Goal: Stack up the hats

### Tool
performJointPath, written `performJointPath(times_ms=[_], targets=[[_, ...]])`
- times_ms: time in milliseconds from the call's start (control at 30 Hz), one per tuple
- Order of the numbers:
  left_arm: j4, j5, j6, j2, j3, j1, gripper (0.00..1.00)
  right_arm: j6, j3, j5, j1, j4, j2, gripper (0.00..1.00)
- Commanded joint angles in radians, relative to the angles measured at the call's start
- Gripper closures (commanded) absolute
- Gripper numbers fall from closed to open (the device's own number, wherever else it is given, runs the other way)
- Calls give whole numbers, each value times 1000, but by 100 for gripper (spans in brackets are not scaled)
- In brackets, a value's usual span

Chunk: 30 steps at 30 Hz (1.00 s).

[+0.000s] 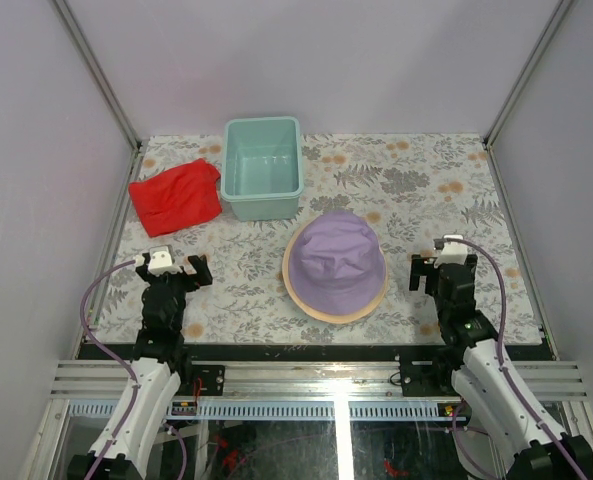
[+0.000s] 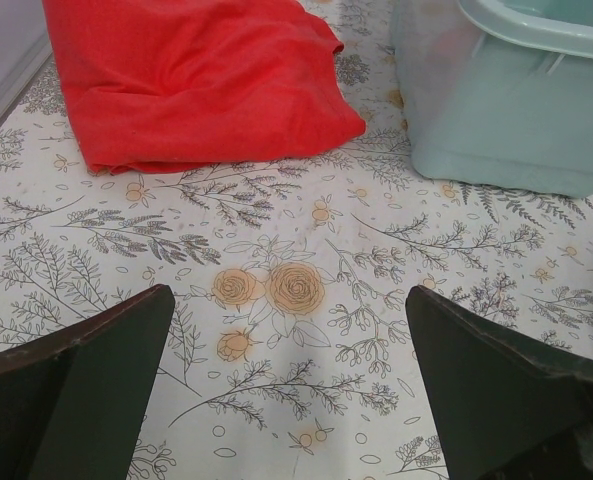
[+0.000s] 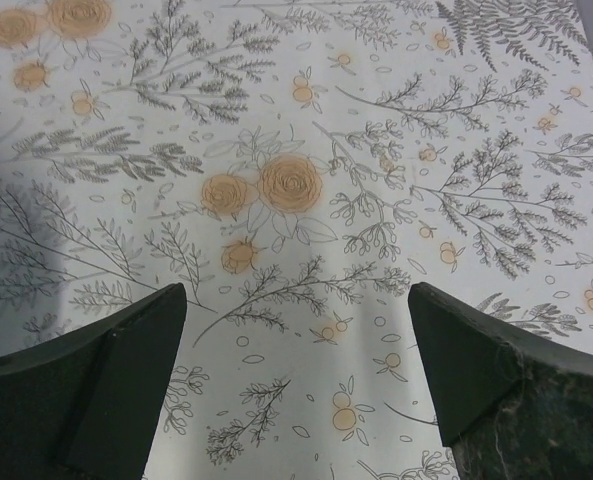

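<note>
Two arms sit at the near edge of the table (image 1: 236, 275), one toward each near corner, and neither is holding anything. On the left, the left claw (image 1: 176, 265) has its jaws spread wide, hovering low over bare floral surface. Past it, toward the far left corner, lies a crumpled red cloth (image 1: 176, 197). Just beside that, at the far edge, stands a pale teal bin (image 1: 266, 205), which looks empty from above.

Right of centre lies the pile. A lavender hat (image 1: 336, 255) sits crown up, with a tan brim (image 1: 321, 310) showing around its near side from underneath. Whether more hats are buried below I cannot tell, and no teal or dark blue one is in sight. Farther right, the right claw (image 1: 443, 270) is just as wide open, with only patterned surface between its jaws.

The likeliest trouble, I'd say, is the fabric. A pinch on the lavender crown alone could peel it off the tan one, and a low sideways approach could snag a floppy brim and drag the pile askew. The red cloth is soft too, so the left claw could grab it by mistake.
</note>
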Motion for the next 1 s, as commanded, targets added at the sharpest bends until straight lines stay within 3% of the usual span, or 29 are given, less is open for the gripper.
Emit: performJointPath(times_ms=[0, 300, 433, 567, 800, 967], targets=[[76, -15, 8, -5, -79, 2, 0, -58, -136, -22, 5, 204, -92, 1], [74, -16, 7, -5, -79, 2, 0, -53, -371, 10, 5, 208, -511, 1], [73, -16, 7, -6, -79, 1, 0, 11, -361, 168, 4, 245, -440, 1], [73, -14, 8, -7, -78, 1, 0, 9, -328, 156, 3, 310, -268, 1], [73, -14, 8, -6, -79, 2, 0, -19, -360, 74, 3, 136, -565, 1], [73, -13, 9, -6, -79, 2, 0, -13, -351, 92, 4, 210, -461, 1]])
